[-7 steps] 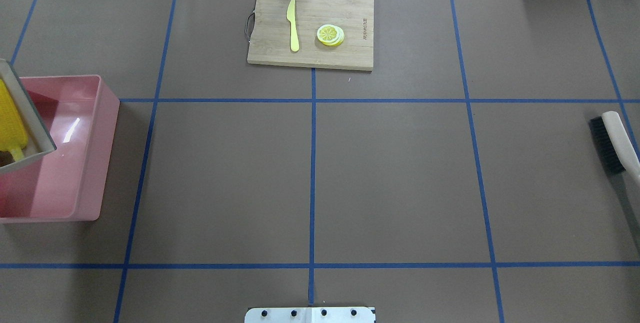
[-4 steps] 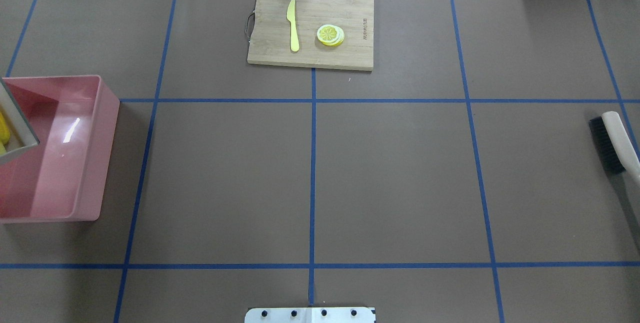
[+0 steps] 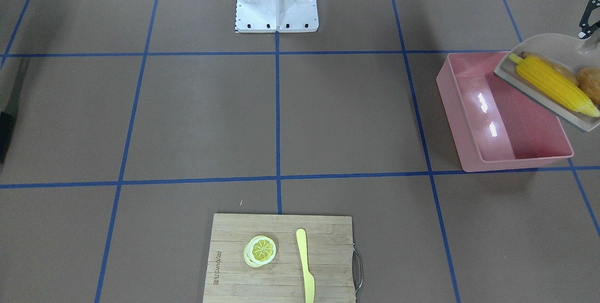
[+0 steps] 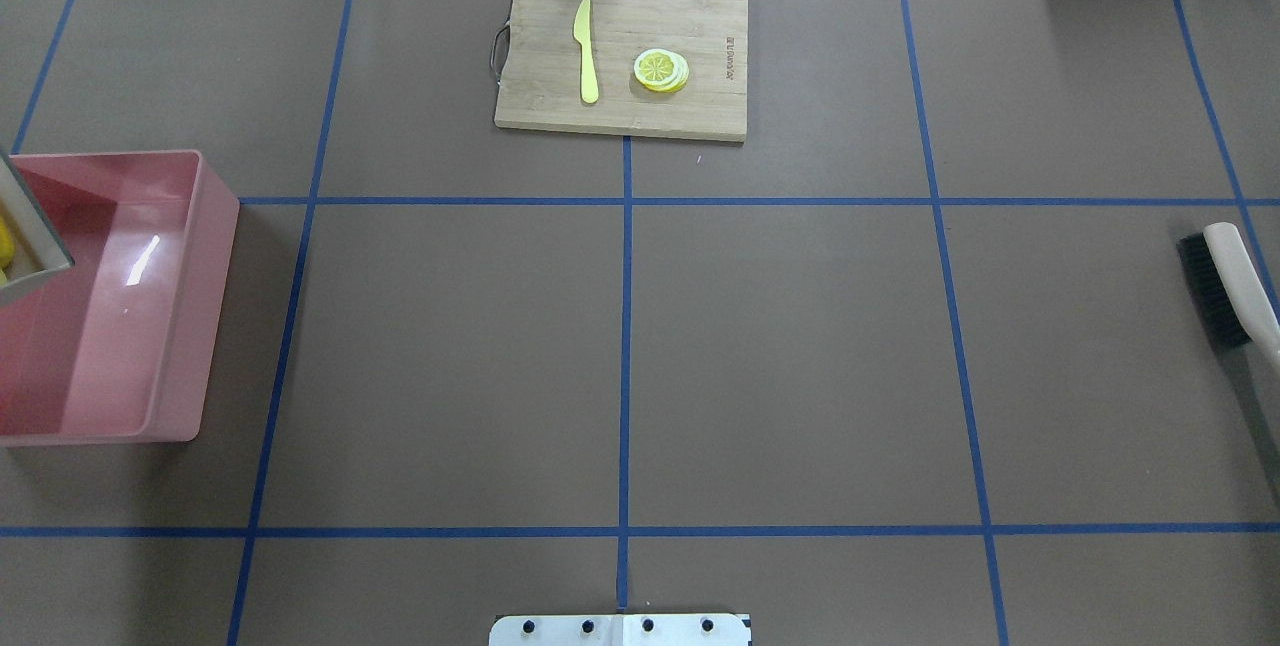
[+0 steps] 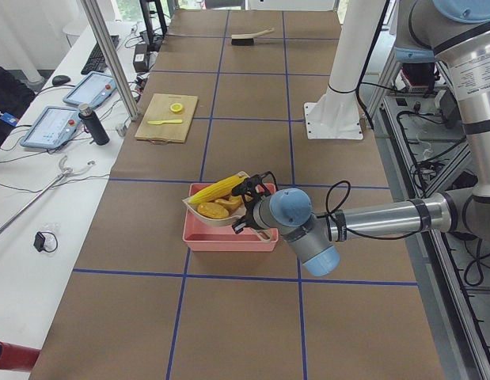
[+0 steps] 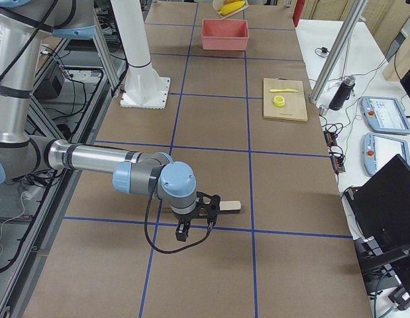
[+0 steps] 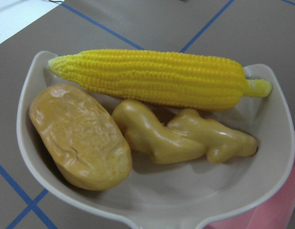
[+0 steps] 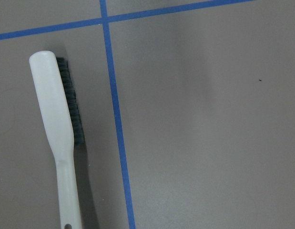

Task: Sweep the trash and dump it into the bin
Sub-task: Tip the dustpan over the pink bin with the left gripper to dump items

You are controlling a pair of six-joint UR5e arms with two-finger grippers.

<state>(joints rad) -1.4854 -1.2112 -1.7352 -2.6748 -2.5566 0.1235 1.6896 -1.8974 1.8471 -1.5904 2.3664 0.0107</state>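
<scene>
Ahead of the left pincer [image 5: 246, 204] the dustpan [image 7: 261, 181] hangs over the bin [image 4: 215, 226], cradling the corn cob [image 7: 157, 78], ginger root [image 7: 180, 138] and potato lump [image 7: 80, 136]; its grip cannot be judged; close by the right pincer [image 6: 197, 222] the brush [image 8: 54, 109] lies on the bench [image 4: 780, 356]; grip likewise unclear.

Left gripper [image 5: 247, 206] aloft, right gripper [image 6: 195, 226] low.

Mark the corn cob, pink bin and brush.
corn cob [image 7: 152, 78], left wrist view, middle of its kernels.
pink bin [image 3: 453, 106], front-facing view, its outer side wall.
brush [image 8: 52, 105], right wrist view, back of its head.
</scene>
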